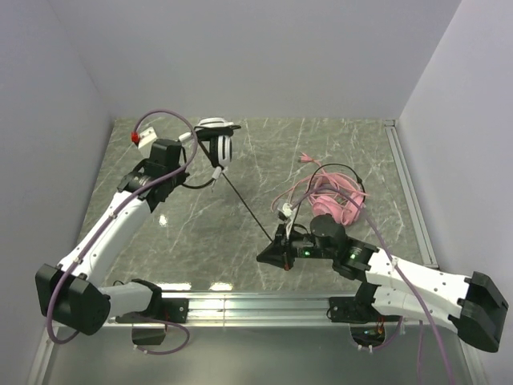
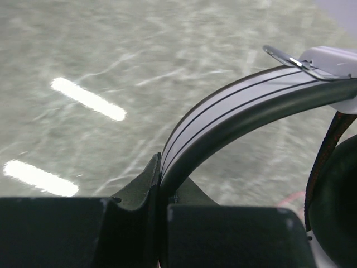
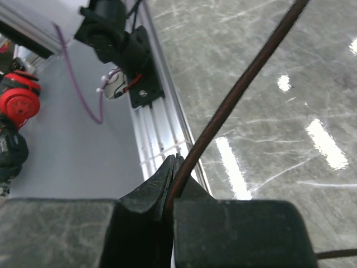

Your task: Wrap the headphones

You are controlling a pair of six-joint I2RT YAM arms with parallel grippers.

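The black-and-white headset (image 1: 218,143) is hanging at the far left, apparently lifted off the surface (image 1: 337,144). The closed left claw (image 2: 160,181) is pinching its headband (image 2: 234,111) edgewise, presumably as an anchor. Its black cable (image 1: 244,207) is running taut and straight, diagonally from the headset toward near centre. There the right claw (image 3: 174,167) is clamping shut on it, likely tensioning it for winding. The coiled pink cord (image 1: 338,202) is lying on the surface beside the right arm.

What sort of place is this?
Probably a robotics lab test cell: plain white walls box in a marble-look table, with a left arm and right arm bolted to a metal rail at its edge.
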